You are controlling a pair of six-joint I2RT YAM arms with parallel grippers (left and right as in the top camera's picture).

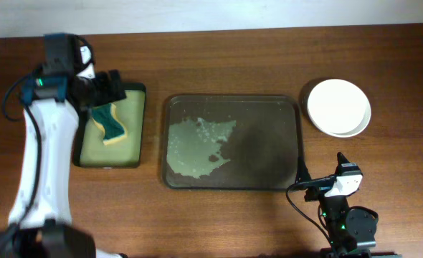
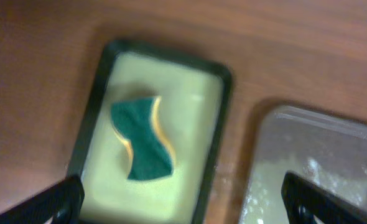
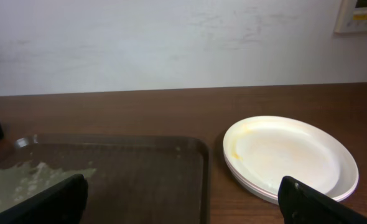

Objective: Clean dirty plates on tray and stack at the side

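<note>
The white plates stand stacked on the table to the right of the dark brown tray; they also show in the right wrist view, the top one with a faint yellow smear. The tray holds no plates, only a pale soapy smear on its left half. My left gripper is open and empty above the small black tray, over a green and yellow sponge. My right gripper is open and empty, low near the table's front edge, facing the tray's right rim and the plates.
The small black tray with yellowish-green lining lies left of the brown tray, with the sponge in it; it also shows in the left wrist view. A wall stands behind the table in the right wrist view.
</note>
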